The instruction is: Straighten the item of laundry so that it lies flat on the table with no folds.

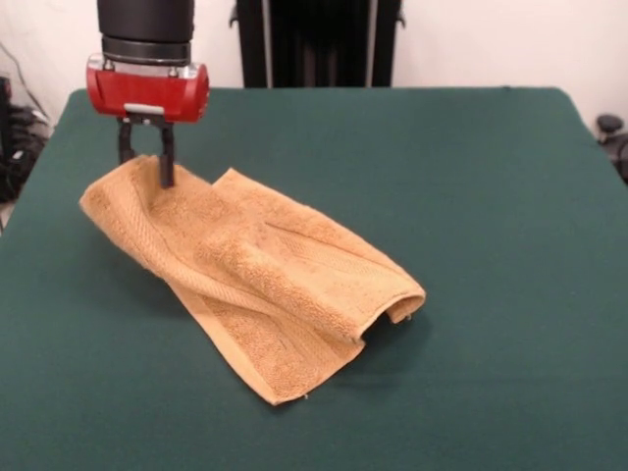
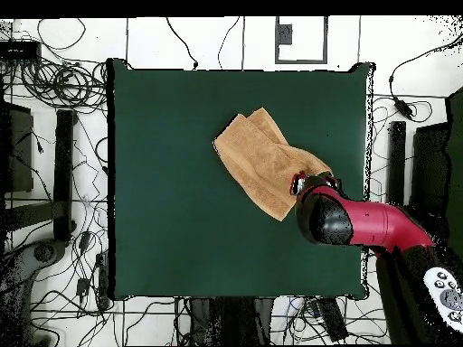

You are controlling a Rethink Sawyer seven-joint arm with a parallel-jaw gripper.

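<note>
The orange-tan towel (image 1: 265, 275) lies crumpled on the green table (image 1: 461, 157), left of centre in the front view. Its near right part is folded over itself with a rolled edge. My gripper (image 1: 147, 169) comes down at the towel's far left end, with its fingers closed on the cloth there and holding that end raised off the table. In the overhead view the towel (image 2: 262, 155) lies right of the table's (image 2: 163, 181) centre, and the red and black arm (image 2: 362, 221) covers its lower right end, partly hiding the gripper.
Cables and stands (image 2: 54, 135) surround the table on the floor. The robot's black pedestal (image 1: 314, 39) stands behind the table's far edge.
</note>
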